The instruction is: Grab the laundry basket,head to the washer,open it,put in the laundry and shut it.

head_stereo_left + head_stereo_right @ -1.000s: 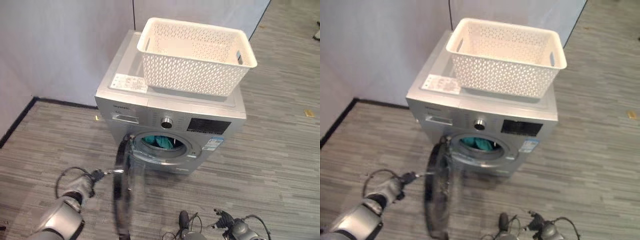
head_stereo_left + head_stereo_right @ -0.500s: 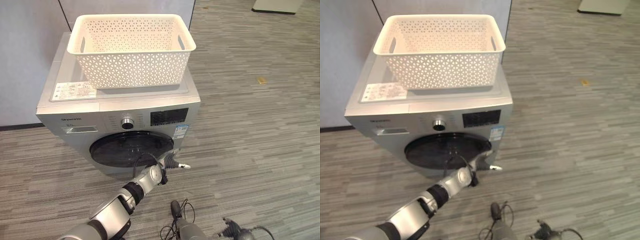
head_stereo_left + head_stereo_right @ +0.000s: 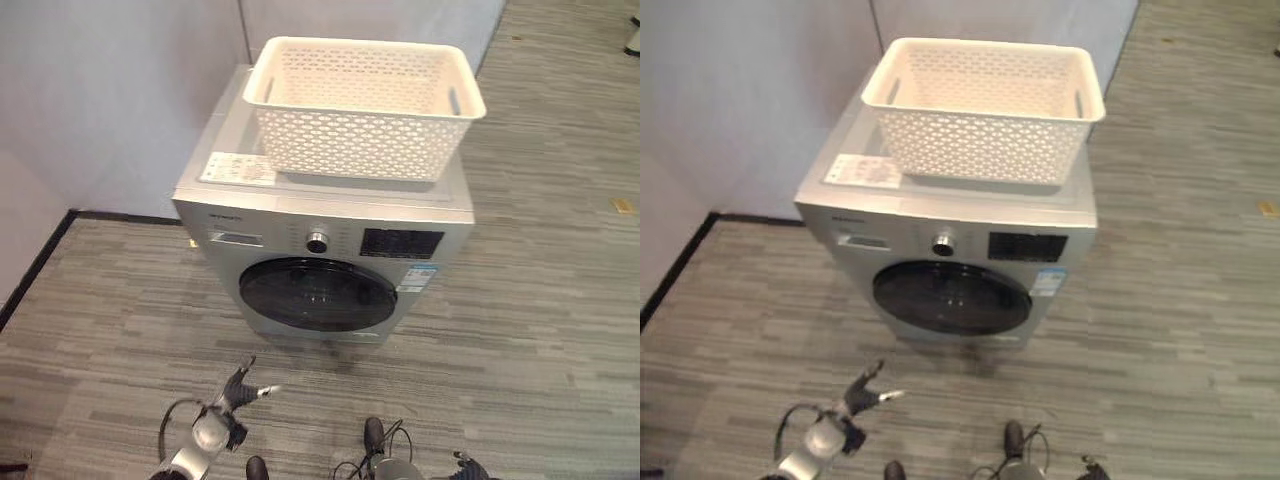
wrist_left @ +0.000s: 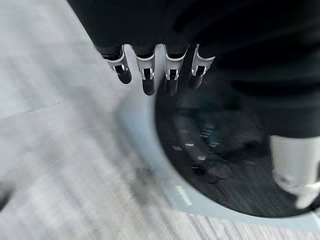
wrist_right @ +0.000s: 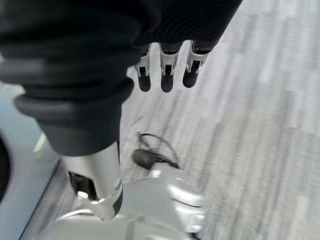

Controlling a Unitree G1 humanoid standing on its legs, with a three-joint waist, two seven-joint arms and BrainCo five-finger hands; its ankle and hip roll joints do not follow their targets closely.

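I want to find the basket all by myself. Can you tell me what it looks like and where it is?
Look for the big silver washer standing against the grey wall. The basket sits on its flat top, toward the back. It is cream-white plastic with little holes all over its sides and a handle slot at each end, unlike the small flat paper sheet lying beside it.

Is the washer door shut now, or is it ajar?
Shut. The dark round door sits flush in the washer's front, no gap visible. The left hand hangs clear of it, above the floor.
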